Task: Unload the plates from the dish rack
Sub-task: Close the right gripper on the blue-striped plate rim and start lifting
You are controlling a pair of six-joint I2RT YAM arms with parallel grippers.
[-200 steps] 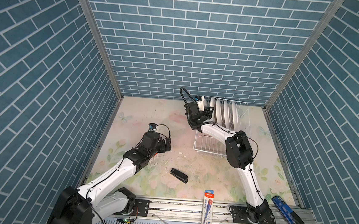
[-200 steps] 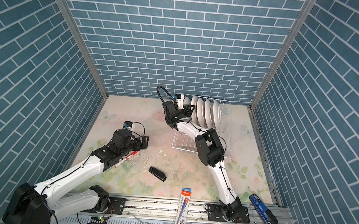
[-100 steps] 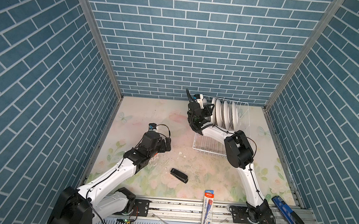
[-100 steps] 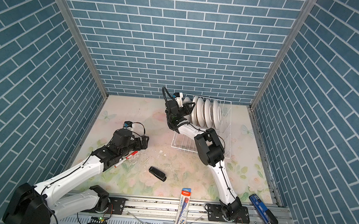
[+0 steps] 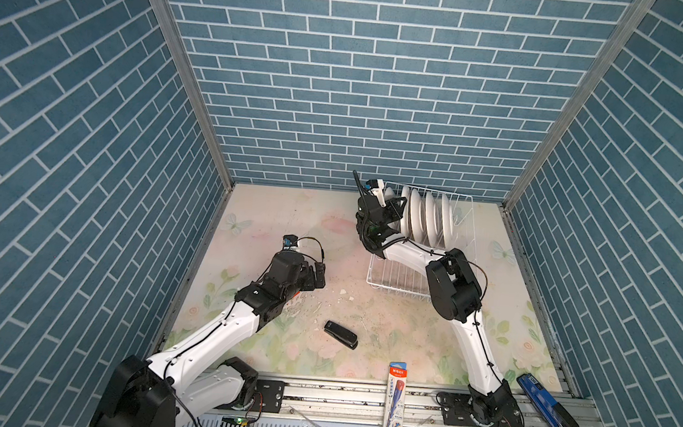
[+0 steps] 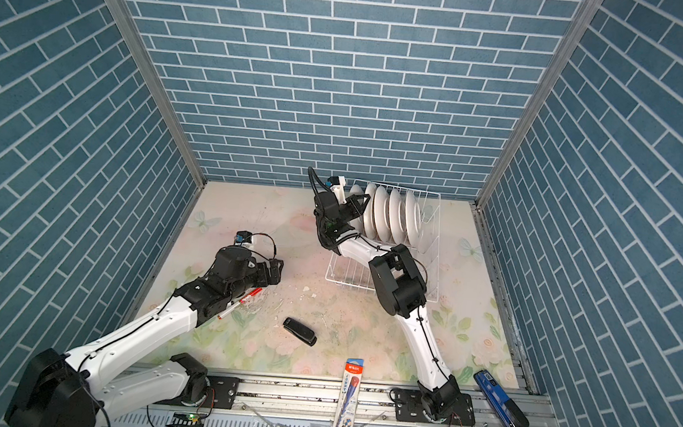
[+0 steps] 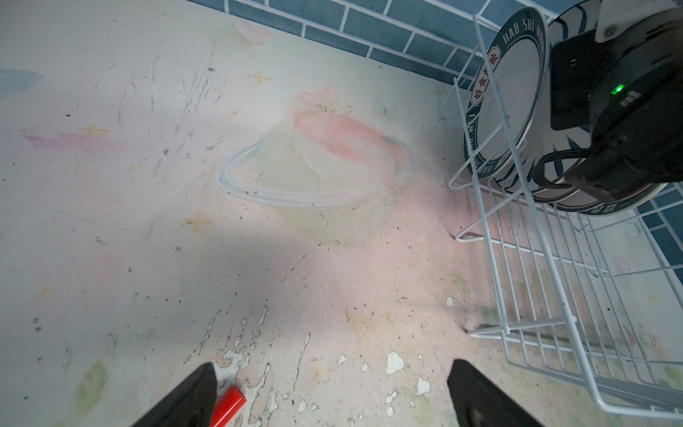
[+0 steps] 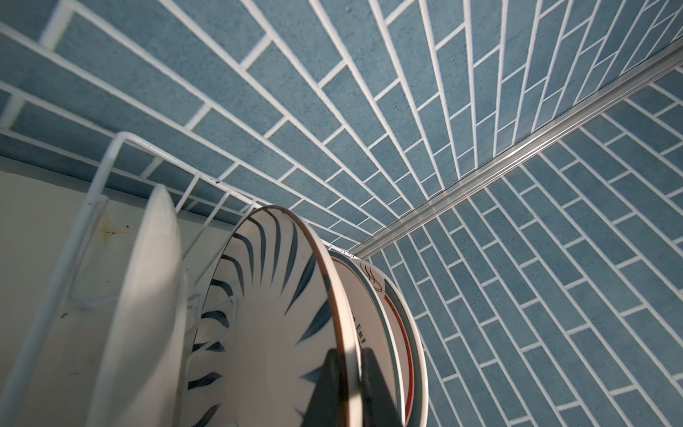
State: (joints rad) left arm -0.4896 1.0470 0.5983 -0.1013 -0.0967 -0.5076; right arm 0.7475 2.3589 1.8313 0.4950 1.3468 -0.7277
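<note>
Blue brick-patterned walls close in a pale floral mat. One white wire dish rack stands against the back wall, its long axis running from that wall toward the front rail.

Five plates stand on edge in its rear half, in a row across its width. Their white backs face the rack's right side and their faces its left. The plate at the rack's left end has a dark-green lettered rim. Next to it is the striped plate, with dark radial stripes on white and a gold edge.

The right gripper is at the rack's left end, clamped on the striped plate's rim, one finger on each side. The left gripper hangs low over the mat, well left of the rack, jaws wide apart, above one red-and-white pen.

One small black object lies in front of the rack. One pencil pack and one blue tool lie on the rail.
</note>
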